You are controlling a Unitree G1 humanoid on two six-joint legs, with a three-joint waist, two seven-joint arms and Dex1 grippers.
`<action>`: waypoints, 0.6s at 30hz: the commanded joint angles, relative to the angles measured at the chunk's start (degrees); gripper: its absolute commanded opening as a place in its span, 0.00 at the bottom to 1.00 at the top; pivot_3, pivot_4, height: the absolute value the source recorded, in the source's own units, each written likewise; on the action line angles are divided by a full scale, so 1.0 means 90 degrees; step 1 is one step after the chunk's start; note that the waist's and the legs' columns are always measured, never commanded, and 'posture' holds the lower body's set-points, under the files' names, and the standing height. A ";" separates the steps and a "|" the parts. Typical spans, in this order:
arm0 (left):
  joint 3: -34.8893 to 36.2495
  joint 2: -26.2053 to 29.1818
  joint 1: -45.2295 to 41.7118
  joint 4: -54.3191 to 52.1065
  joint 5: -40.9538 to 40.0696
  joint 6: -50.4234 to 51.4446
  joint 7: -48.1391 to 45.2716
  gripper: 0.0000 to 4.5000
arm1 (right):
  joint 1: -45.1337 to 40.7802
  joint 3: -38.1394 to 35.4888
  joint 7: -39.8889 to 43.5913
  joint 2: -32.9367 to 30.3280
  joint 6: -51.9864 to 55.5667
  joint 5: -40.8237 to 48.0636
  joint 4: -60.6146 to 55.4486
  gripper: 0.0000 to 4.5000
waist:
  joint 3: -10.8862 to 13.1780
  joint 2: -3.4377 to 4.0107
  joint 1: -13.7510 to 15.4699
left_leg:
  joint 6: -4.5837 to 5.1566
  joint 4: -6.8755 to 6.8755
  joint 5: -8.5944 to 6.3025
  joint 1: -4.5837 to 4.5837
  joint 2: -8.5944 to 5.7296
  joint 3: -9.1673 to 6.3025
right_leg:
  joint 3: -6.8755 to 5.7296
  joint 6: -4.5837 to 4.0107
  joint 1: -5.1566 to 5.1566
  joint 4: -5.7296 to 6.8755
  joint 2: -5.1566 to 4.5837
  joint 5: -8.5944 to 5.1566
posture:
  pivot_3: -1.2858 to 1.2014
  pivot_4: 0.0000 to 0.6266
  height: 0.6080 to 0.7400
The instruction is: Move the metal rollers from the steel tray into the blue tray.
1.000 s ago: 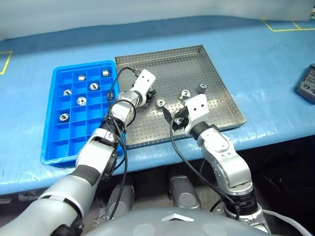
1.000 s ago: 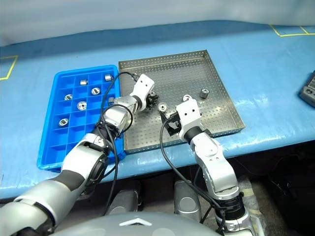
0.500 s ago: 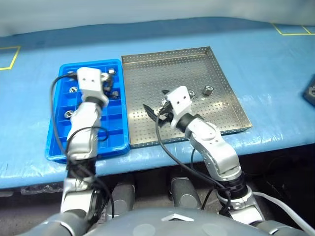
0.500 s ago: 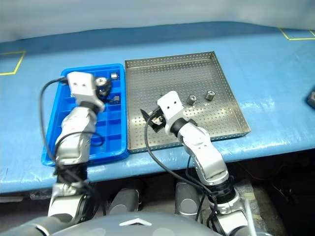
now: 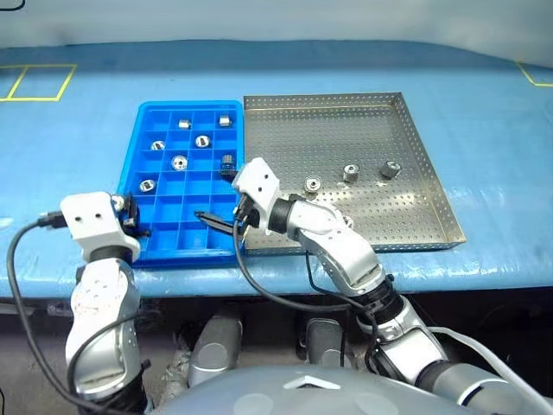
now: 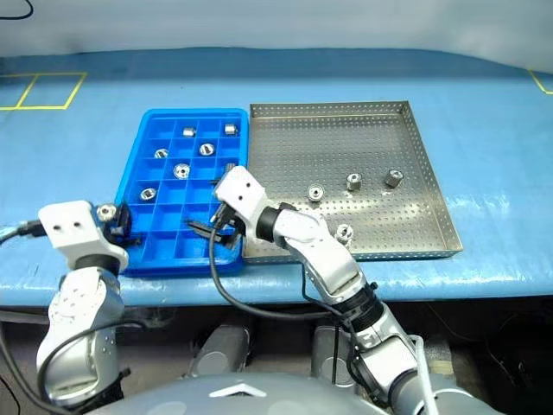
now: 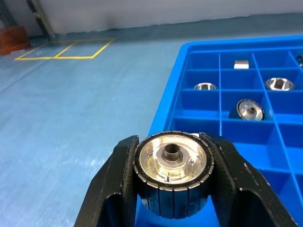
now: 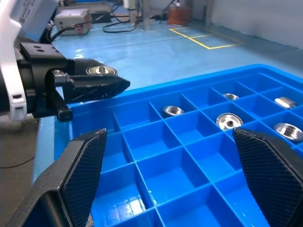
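The blue tray [image 5: 186,107] lies left of the steel tray [image 5: 346,99] on the blue table. Several metal rollers [image 5: 179,161] sit in its compartments. Several more lie on the steel tray's perforated floor, among them one [image 5: 351,173] and another [image 5: 390,169]. My left gripper [image 5: 130,218] hovers at the blue tray's near left corner, shut on a roller [image 7: 173,163] with a ribbed dark side. My right gripper [image 5: 216,220] reaches across the blue tray's right edge. It is open and empty, its fingers [image 8: 85,161] wide apart over the compartments [image 8: 189,156].
Yellow tape squares [image 5: 39,82] mark the blue table cover at the far left. The table's front edge [image 5: 285,281] runs just below both trays. Black cables [image 5: 259,285] hang from both wrists.
The left gripper carried a roller from the steel tray back and left to the blue tray's near left corner. The right gripper swung left from the steel tray over the blue tray. The camera shifted too.
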 commanded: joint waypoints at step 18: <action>-0.0531 0.0309 -0.1314 -0.0004 -0.0665 0.0074 -0.0734 0.99 | 0.0579 -0.0896 -0.0692 -0.0361 0.0324 0.0022 -0.1128 1.00 | 0.0001 -0.0003 0.0190 | -0.0006 -0.0009 0.0000 -0.0012 0.0002 -0.0003 | -0.0013 -0.0023 -0.0009 -0.0006 -0.0001 -0.0014 | 0.58 0.24 1.00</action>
